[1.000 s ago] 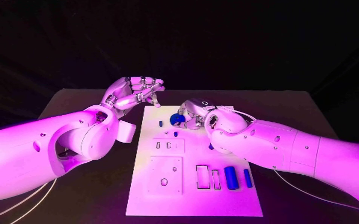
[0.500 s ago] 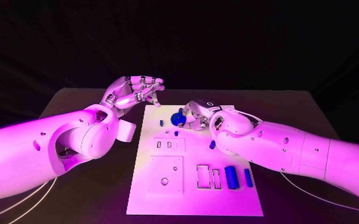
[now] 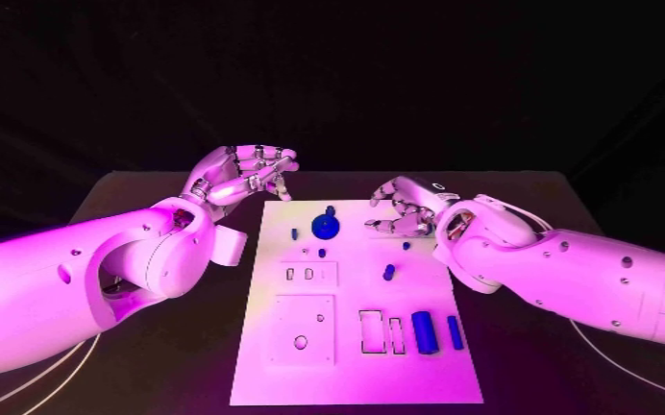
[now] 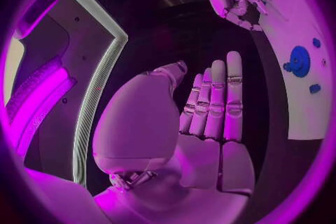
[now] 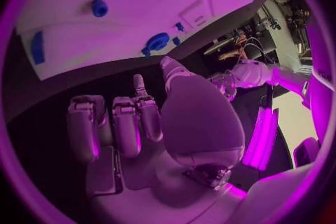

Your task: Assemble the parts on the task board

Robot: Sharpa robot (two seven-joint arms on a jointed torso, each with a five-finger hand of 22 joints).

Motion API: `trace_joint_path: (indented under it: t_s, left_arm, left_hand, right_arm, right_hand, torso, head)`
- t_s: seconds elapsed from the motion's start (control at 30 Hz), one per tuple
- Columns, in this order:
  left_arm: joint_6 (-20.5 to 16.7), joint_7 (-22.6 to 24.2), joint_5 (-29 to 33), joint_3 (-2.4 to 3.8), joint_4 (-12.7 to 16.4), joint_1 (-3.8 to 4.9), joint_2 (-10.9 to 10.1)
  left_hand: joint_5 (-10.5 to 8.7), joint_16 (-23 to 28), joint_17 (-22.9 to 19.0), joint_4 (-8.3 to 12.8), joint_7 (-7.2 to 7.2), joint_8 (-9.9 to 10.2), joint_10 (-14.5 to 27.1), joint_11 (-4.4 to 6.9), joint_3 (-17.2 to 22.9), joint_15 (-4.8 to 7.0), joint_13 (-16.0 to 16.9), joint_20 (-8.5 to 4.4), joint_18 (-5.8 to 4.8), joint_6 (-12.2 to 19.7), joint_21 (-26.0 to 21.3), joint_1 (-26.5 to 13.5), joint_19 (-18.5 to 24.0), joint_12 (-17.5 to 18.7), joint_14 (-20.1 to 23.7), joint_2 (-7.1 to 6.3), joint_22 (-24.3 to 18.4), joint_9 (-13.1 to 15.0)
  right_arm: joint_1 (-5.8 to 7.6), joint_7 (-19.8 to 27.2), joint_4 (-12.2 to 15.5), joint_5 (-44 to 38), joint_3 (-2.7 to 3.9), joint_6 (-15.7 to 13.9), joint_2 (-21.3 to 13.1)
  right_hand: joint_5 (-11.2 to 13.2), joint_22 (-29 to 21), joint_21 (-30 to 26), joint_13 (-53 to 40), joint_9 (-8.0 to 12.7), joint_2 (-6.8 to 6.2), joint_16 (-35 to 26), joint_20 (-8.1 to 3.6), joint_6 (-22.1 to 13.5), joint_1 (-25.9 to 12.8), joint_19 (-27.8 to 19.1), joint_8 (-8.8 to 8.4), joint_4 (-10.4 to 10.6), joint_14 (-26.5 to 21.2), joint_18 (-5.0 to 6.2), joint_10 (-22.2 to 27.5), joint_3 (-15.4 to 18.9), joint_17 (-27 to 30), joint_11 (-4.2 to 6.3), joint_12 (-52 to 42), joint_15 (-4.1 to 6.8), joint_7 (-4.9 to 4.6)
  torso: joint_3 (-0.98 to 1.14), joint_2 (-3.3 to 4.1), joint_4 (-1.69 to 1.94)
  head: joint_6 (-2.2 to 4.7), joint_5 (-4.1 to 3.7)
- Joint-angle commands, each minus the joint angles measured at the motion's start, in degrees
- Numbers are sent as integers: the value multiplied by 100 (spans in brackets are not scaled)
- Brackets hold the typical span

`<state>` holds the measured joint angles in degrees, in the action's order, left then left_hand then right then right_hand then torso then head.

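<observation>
Both robot hands hold nothing: left [image 3: 247,173] curled in head view, straight-fingered at wrist; right [image 5: 133,123] curled, empty.

Two bulky, smooth white arms dotted with small screws are ending in silver, segmented left hand [image 3: 244,175] and right hand [image 3: 406,206]; thin white cables are trailing beneath.

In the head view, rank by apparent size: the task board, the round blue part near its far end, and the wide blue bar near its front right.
1. task board
2. wide blue bar
3. round blue part, close to the bar in apparent size and farther from the camera, so this order is unsure.
</observation>
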<state>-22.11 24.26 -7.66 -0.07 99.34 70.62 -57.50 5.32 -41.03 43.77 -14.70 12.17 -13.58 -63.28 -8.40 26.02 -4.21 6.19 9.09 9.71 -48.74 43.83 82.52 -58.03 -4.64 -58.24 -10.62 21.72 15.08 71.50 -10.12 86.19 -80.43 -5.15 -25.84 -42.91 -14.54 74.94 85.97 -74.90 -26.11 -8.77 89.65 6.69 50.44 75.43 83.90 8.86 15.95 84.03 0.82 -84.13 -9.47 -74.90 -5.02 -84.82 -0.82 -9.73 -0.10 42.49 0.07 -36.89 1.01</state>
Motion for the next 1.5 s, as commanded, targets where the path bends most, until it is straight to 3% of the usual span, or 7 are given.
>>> trace_joint_path:
  t_s: [0.03, 0.27, 0.53, 0.7, 1.07, 1.5]
  left_arm:
    - [117, 52, 18, 4, -29, 6, 22]
    - [136, 55, 24, 3, -83, 4, 46]
    - [160, 54, 29, 1, -122, 1, 69]
    - [170, 55, 30, 1, -130, -1, 72]
    - [191, 57, 31, 0, -141, -4, 94]
    - [199, 57, 31, 0, -149, -4, 98]
  left_hand:
    - [-27, -26, 7, 0, -6, 30, 44, 8, 47, -3, 6, 18, 71, 49, 19, -20, 41, 27, 36, -1, 9, 7]
    - [-27, -26, 7, 0, -6, 30, 44, 8, 47, -3, 6, 18, 71, 49, 19, -20, 41, 27, 36, -1, 9, 7]
    - [-27, -26, 7, 0, -6, 30, 44, 8, 47, -3, 6, 18, 71, 49, 19, -20, 41, 27, 36, -1, 9, 7]
    - [-27, -26, 7, 0, -6, 30, 44, 8, 47, -3, 6, 18, 71, 49, 19, -20, 41, 27, 36, -1, 9, 7]
    - [-27, -26, 7, 6, -10, 30, 42, 10, 53, -3, 9, 19, 72, 49, 34, -20, 56, 25, 41, -7, 19, 13]
    - [-27, -26, 7, 6, -10, 30, 42, 10, 53, -3, 9, 19, 72, 49, 34, -20, 56, 25, 41, -7, 19, 13]
  right_arm:
    - [49, 756, 143, 1115, 6, -25, -325]
    - [80, 1257, 112, 1657, 7, 301, -974]
    - [-31, 1528, -275, 1621, -5, 559, -1269]
    - [-123, 1535, -461, 1591, -8, 578, -1215]
    - [-247, 1411, -884, 1546, -10, 492, -844]
    - [-358, 1301, -1213, 1487, -20, 510, -504]
  right_hand:
    - [5, 1064, -70, -910, 5, -45, -5, 2, -43, 235, 310, -25, -59, 572, 55, 15, -115, -1411, 3, 38, 9, -3]
    - [-57, 1022, -131, -856, 19, -203, -15, 5, -51, 722, 277, -64, -278, 566, 69, 74, -370, -1391, -6, 93, 1, -20]
    - [-95, 997, -169, -796, 39, -339, -14, 8, -74, 943, 256, -105, -414, 567, 78, 138, -501, -1394, -12, 154, -2, -28]
    - [-100, 999, -167, -793, 41, -346, -12, 8, -80, 964, 257, -111, -426, 568, 77, 142, -516, -1400, -13, 157, -3, -31]
    - [-106, 1000, -168, -797, 44, -351, -6, 9, -86, 986, 257, -118, -439, 571, 77, 138, -533, -1413, -17, 153, -5, -36]
    - [-132, 1003, -165, -814, 44, -326, -3, 11, -67, 1005, 260, -114, -441, 573, 77, 118, -582, -1419, -21, 136, -9, -40]
  torso:
    - [18, -52, -49]
    - [59, -100, -88]
    - [74, -139, -114]
    - [92, -142, -132]
    - [73, -122, -87]
    - [69, -129, -91]
  head:
    - [-5, 3]
    - [-29, 24]
    - [-62, -23]
    - [-64, -23]
    - [-79, -69]
    - [-139, -70]
